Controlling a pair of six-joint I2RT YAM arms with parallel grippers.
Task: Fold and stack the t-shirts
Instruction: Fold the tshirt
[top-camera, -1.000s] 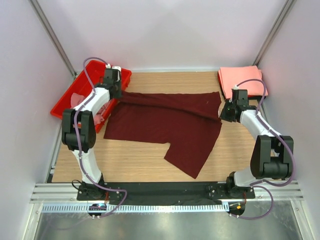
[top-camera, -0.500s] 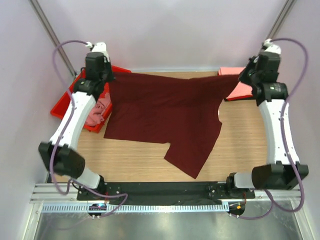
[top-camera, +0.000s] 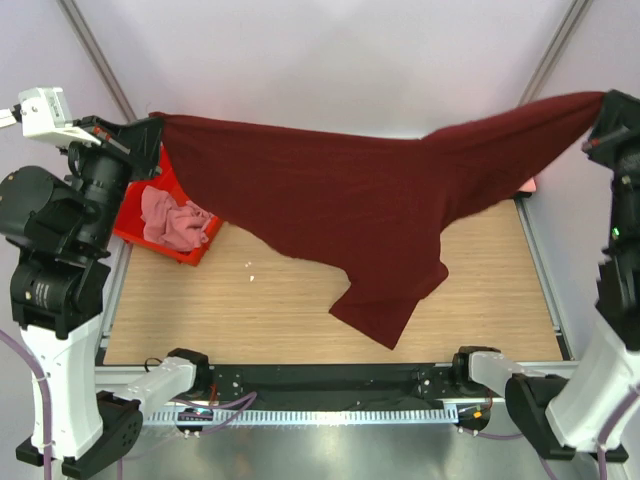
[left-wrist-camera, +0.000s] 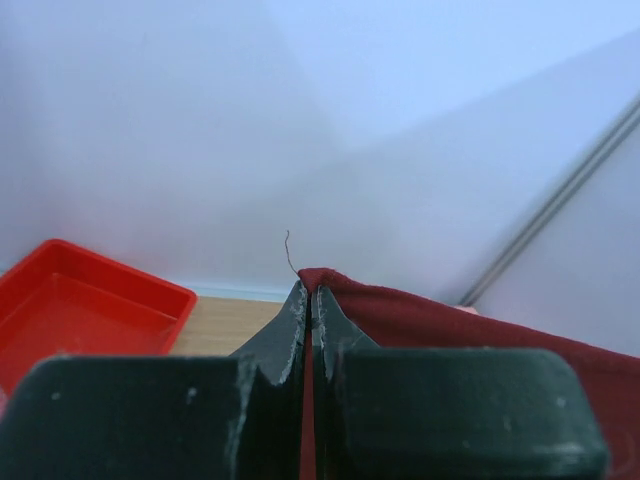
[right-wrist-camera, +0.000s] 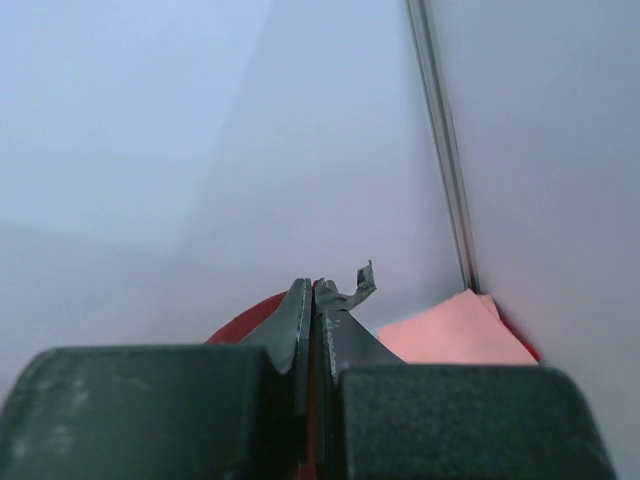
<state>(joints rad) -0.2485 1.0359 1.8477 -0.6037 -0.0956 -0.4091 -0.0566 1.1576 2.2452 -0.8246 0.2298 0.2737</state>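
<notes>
My left gripper (top-camera: 157, 123) (left-wrist-camera: 308, 298) is clenched flat, its two dark wedge-shaped fingers meeting with only a red sliver of cloth between them. They pinch one corner of the maroon t-shirt (top-camera: 350, 200) (left-wrist-camera: 430, 318) at the upper left of the top view. A single loose thread (left-wrist-camera: 288, 250) curls up from that pinched corner.

Below this grip sits the red tray (top-camera: 168, 250) (left-wrist-camera: 80, 300), rigid glossy plastic with a raised rim. A dusty-pink t-shirt (top-camera: 175, 220) lies crumpled in it, soft and wrinkled.

The maroon t-shirt spans the frame from upper left to upper right, hanging between my two grips. Its top edge sags in the middle. The cloth is matte and limp, draping down in broad folds. Its lowest part, an angled flap, comes down to the pale wood-grain table (top-camera: 300, 300) near the lower centre.

At the upper right, my right gripper (top-camera: 604, 100) (right-wrist-camera: 312, 295) is likewise squeezed tight on the shirt's other end, and a thin red line of fabric shows between its fingers in the wrist view.

Beneath it, at the far right corner of the table, a salmon t-shirt (right-wrist-camera: 455, 330) lies folded flat and smooth. In the top view it is almost wholly hidden behind the hanging maroon cloth.
</notes>
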